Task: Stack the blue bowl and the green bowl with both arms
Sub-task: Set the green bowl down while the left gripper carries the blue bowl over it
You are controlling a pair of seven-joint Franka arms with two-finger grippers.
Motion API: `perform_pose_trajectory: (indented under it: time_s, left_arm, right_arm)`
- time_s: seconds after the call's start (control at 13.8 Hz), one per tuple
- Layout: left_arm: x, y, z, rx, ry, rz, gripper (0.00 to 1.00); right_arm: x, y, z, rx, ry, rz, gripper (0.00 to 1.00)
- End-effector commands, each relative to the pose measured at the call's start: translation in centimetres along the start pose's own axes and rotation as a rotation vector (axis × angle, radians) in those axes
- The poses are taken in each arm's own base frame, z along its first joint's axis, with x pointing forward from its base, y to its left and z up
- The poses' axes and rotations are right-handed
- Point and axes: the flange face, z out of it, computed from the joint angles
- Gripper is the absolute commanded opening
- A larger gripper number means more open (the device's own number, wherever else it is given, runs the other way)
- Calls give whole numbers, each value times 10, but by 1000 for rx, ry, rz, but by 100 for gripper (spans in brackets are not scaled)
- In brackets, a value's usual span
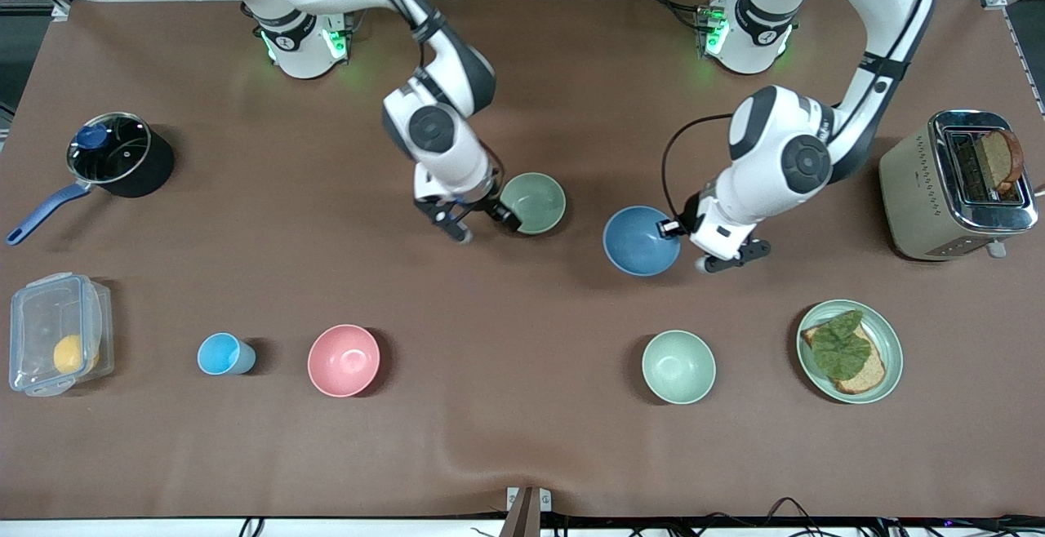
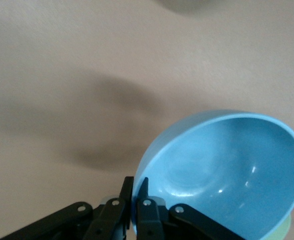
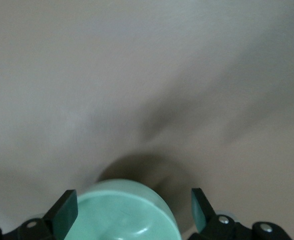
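At the right arm's end of the table stand a dark saucepan [image 1: 118,153] with a glass lid and, nearer the front camera, a clear lidded box [image 1: 59,333] with a yellow fruit inside. Next along that nearer row come a small light-blue cup [image 1: 222,354] and a pink bowl [image 1: 344,360]. The right gripper [image 1: 486,227] is raised above the table beside the green bowl [image 1: 533,202], its fingers spread wide. In the right wrist view the green bowl [image 3: 124,215] shows between the two finger pads [image 3: 64,210]; whether either pad touches it I cannot tell. Toward the left arm's end, apart from the green bowl, is the blue bowl [image 1: 641,241]. The left gripper [image 1: 671,228] is clamped on its rim, and the left wrist view shows the fingers [image 2: 145,192] pinching the tilted blue bowl's [image 2: 227,170] edge. A second, mintier bowl [image 1: 678,366] sits nearer the camera, then a green plate [image 1: 890,341] carrying toast and a leaf, and a toaster [image 1: 918,186] with a slice in it.
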Motion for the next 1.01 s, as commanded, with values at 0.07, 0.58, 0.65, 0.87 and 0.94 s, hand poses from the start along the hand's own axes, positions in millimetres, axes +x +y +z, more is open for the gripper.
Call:
perform_pose_trajectory:
  time_s: [0.07, 0.58, 0.65, 0.87, 0.94]
  left_arm:
    - [-40, 36, 20, -1, -30, -17, 0]
    - [-92, 102, 72, 21, -112, 0, 0]
    - [-96, 104, 74, 25, -116, 4, 0]
    - [-104, 115, 81, 25, -125, 9, 0]
    - [-105, 119, 81, 19, -125, 8, 0]
  right_arm:
    - [34, 6, 10, 7, -206, 298, 100]
    - [76, 26, 65, 3, -405, 619, 100]
    - [77, 26, 65, 15, -416, 624, 100]
    - [73, 28, 72, 11, -424, 638, 100]
    - [69, 26, 73, 29, -433, 660, 100]
